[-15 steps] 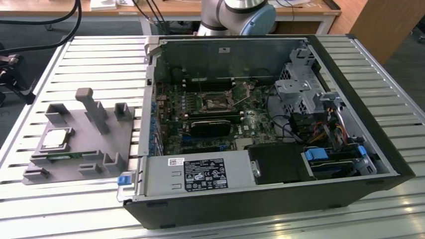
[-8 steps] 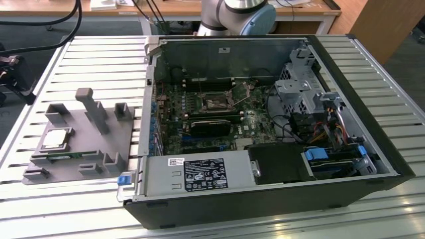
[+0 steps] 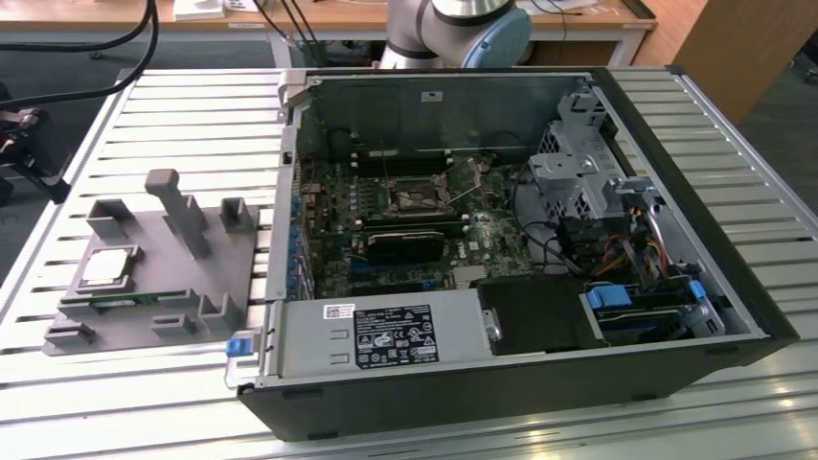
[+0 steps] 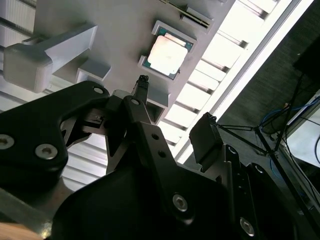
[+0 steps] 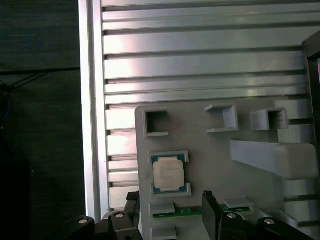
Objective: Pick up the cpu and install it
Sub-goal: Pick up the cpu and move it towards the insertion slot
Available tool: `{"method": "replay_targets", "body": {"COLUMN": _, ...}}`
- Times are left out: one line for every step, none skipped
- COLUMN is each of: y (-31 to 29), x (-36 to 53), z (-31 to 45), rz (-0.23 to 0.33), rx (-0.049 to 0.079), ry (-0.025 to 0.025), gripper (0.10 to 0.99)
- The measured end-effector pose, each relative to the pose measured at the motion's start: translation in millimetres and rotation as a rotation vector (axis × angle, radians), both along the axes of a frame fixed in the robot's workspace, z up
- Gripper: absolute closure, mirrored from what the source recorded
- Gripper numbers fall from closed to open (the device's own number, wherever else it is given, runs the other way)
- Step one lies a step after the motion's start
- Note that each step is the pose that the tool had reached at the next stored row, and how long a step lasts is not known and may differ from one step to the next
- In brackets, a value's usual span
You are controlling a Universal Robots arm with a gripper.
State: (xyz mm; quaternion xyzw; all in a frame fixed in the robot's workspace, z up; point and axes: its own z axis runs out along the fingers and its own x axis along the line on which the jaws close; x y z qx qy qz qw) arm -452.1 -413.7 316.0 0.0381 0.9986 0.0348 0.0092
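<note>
The cpu (image 3: 109, 265) lies flat, shiny face up, in a framed seat on the grey holder (image 3: 151, 287). The holder stands on the slatted table (image 3: 192, 105) at the exterior view's left, close beside the open computer case (image 3: 511, 402). A green memory stick (image 5: 176, 212) sits in a slot just beside the cpu.

In both wrist views the gripper (image 5: 170, 196) hangs above the cpu with its fingers spread wide and nothing between them. I judge the work to be at the approach to the pick, with nothing lifted or installed yet. A clean grasp calls for the fingers to straddle the cpu's two free edges without catching the seat's walls.

The socket (image 3: 416, 199) on the board inside the case is hard to read, and I cannot tell whether its latch is up. The arm (image 3: 461, 29) is cut off at the far edge.
</note>
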Motion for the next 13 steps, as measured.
{"method": "replay_targets", "body": {"y": 0.0, "x": 0.0, "z": -0.3, "rz": 0.000, "rx": 0.000, "ry": 0.0000, "gripper": 0.475}}
{"method": "replay_targets", "body": {"y": 0.0, "x": 0.0, "z": -0.5, "rz": 0.000, "rx": 0.000, "ry": 0.0000, "gripper": 0.475}}
{"method": "replay_targets", "body": {"y": 0.0, "x": 0.0, "z": -0.8, "rz": 0.000, "rx": 0.000, "ry": 0.0000, "gripper": 0.475}}
{"method": "replay_targets", "body": {"y": 0.0, "x": 0.0, "z": -1.1, "rz": 0.000, "rx": 0.000, "ry": 0.0000, "gripper": 0.475}}
{"method": "replay_targets", "body": {"y": 0.0, "x": 0.0, "z": -1.3, "rz": 0.000, "rx": 0.000, "ry": 0.0000, "gripper": 0.475}}
{"method": "replay_targets", "body": {"y": 0.0, "x": 0.0, "z": -1.6, "rz": 0.000, "rx": 0.000, "ry": 0.0000, "gripper": 0.475}}
{"method": "replay_targets", "body": {"y": 0.0, "x": 0.0, "z": -1.8, "rz": 0.000, "rx": 0.000, "ry": 0.0000, "gripper": 0.475}}
{"method": "replay_targets", "body": {"y": 0.0, "x": 0.0, "z": -2.0, "rz": 0.000, "rx": 0.000, "ry": 0.0001, "gripper": 0.475}}
{"method": "replay_targets", "body": {"y": 0.0, "x": 0.0, "z": -2.3, "rz": 0.000, "rx": 0.000, "ry": 0.0000, "gripper": 0.475}}
{"method": "replay_targets", "body": {"y": 0.0, "x": 0.0, "z": -2.5, "rz": 0.000, "rx": 0.000, "ry": 0.0000, "gripper": 0.475}}
{"method": "replay_targets", "body": {"y": 0.0, "x": 0.0, "z": -2.7, "rz": 0.000, "rx": 0.000, "ry": 0.0000, "gripper": 0.475}}
{"method": "replay_targets", "body": {"y": 0.0, "x": 0.0, "z": -3.0, "rz": 0.000, "rx": 0.000, "ry": 0.0000, "gripper": 0.475}}
{"method": "replay_targets", "body": {"y": 0.0, "x": 0.0, "z": -3.2, "rz": 0.000, "rx": 0.000, "ry": 0.0000, "gripper": 0.475}}
